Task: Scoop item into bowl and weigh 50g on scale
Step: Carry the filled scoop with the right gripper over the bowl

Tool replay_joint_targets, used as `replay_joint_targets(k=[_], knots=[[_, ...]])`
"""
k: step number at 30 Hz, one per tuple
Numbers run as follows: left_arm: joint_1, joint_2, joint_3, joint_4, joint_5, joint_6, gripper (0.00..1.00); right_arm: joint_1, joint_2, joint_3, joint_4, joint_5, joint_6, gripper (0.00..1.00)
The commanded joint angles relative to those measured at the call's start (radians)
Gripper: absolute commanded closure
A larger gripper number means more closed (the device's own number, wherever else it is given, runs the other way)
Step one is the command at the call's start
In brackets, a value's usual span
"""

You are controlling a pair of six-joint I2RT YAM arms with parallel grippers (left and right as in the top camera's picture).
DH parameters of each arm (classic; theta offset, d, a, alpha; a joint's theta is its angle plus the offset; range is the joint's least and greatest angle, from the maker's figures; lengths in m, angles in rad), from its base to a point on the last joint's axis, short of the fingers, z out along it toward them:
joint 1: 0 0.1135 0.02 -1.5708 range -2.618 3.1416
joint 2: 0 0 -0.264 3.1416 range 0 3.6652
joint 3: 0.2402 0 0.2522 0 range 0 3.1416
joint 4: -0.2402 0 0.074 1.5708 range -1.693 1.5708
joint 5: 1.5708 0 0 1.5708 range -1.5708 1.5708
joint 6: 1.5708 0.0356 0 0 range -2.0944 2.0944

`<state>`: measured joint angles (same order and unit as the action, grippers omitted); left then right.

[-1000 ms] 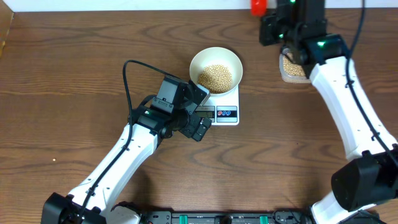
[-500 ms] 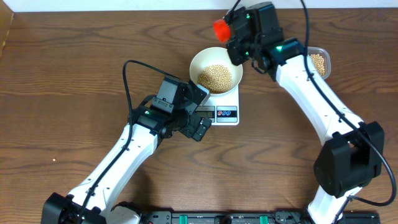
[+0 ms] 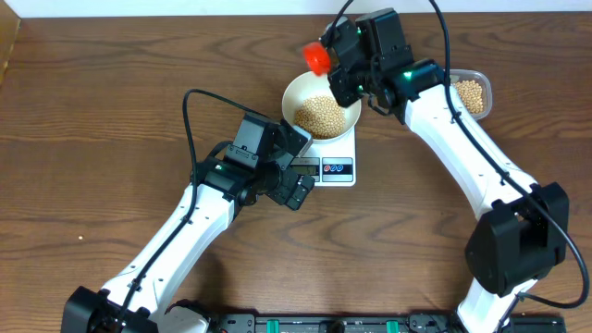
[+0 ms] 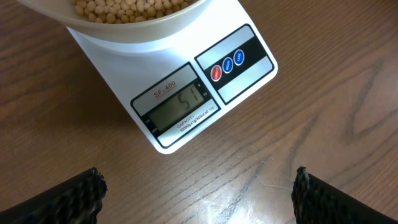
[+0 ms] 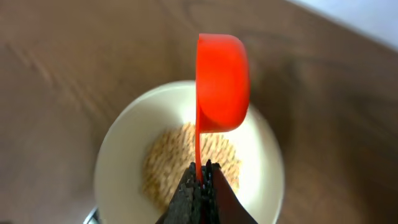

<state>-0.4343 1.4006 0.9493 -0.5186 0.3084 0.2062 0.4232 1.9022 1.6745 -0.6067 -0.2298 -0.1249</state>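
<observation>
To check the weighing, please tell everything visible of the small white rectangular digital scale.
The small white rectangular scale, plastic by its look, lies flat on the brown wooden table. Its grey display shows 51; beside it a black panel carries one red and two blue round buttons. A round white bowl of tan beans stands on the end opposite the display. Nothing else touches it.
</observation>
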Motion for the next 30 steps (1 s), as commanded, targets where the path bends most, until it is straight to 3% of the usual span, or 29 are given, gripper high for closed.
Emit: replay_joint_targets(k=[1,30], knots=[[0.004,-0.011,0.002,0.0,-0.006,-0.002,0.02,0.003,-0.029,0.019,-0.049,-0.038,-0.018,0.99],[0.004,-0.011,0.002,0.0,-0.006,-0.002,0.02,0.012,0.1,0.018,-0.122,0.092,-0.039,0.99]])
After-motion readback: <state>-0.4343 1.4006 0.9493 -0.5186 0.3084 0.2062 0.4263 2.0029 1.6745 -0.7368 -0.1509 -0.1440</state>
